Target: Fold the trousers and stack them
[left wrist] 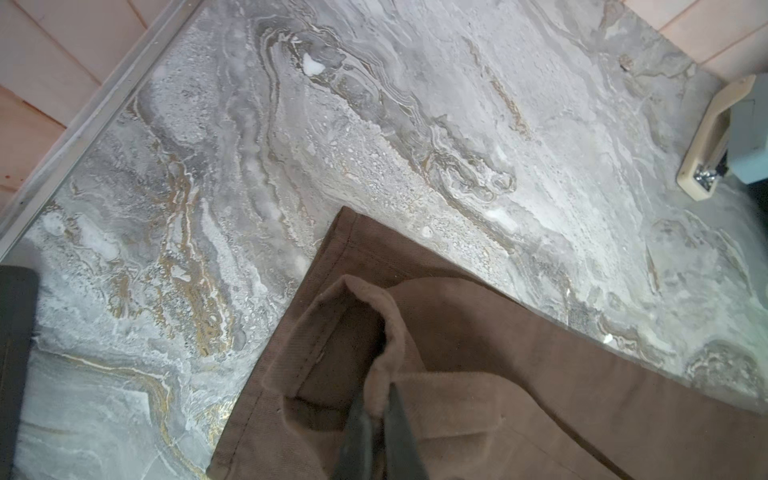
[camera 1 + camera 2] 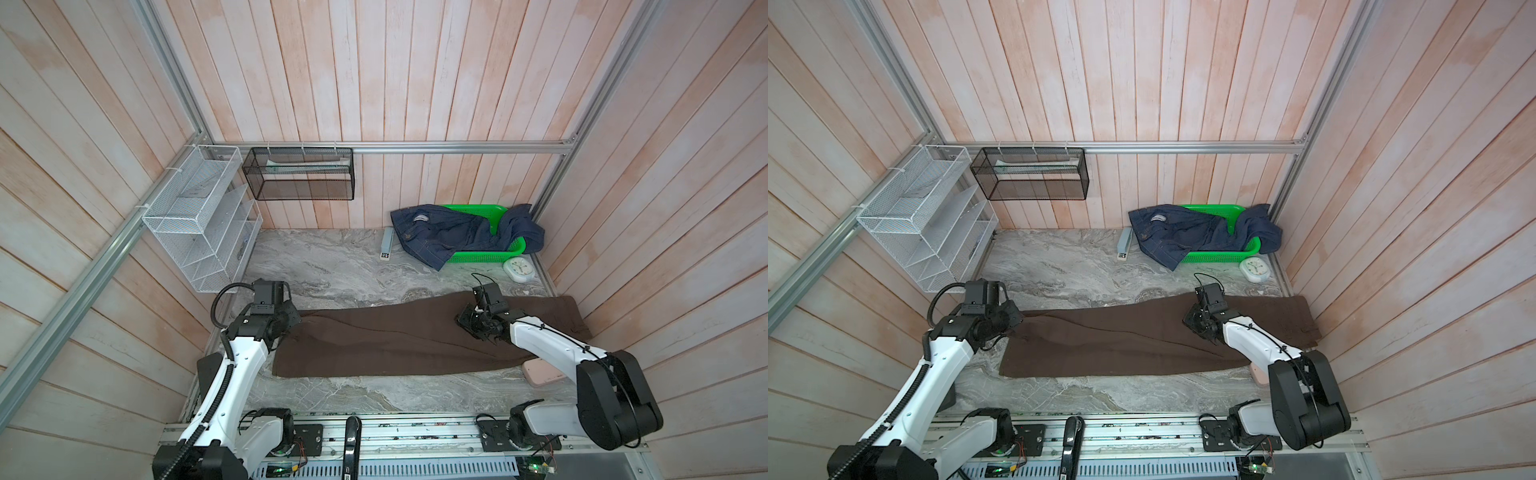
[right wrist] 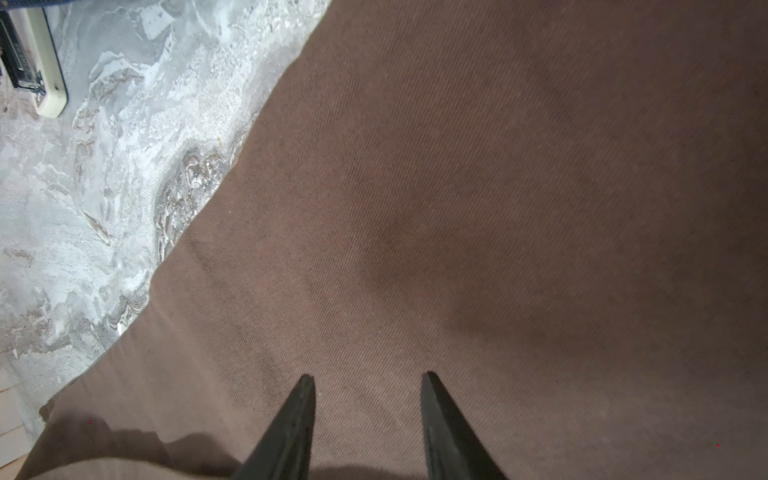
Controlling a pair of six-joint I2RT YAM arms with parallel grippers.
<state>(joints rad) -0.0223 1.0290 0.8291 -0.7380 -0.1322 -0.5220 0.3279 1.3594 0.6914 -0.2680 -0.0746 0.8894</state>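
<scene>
In a top view the trousers (image 2: 1121, 340) lay stretched sideways across the marble table (image 2: 1079, 270) — the left gripper (image 2: 1018, 319) at their left end, the right gripper (image 2: 1190, 323) over the cloth further right. Behind, a denim garment (image 2: 1183, 237) spilled from a green basket (image 2: 1219, 257), with a white clock (image 2: 1255, 269) just beside it.

You have bare marble tabletop (image 2: 332, 266) beyond the trousers (image 2: 395, 340). The stapler (image 2: 387, 243) lies near the middle of the back edge, the green basket (image 2: 486, 254) and clock (image 2: 518, 269) crowd the far right corner, and a white wire rack (image 2: 199, 224) juts from the left wall.
</scene>
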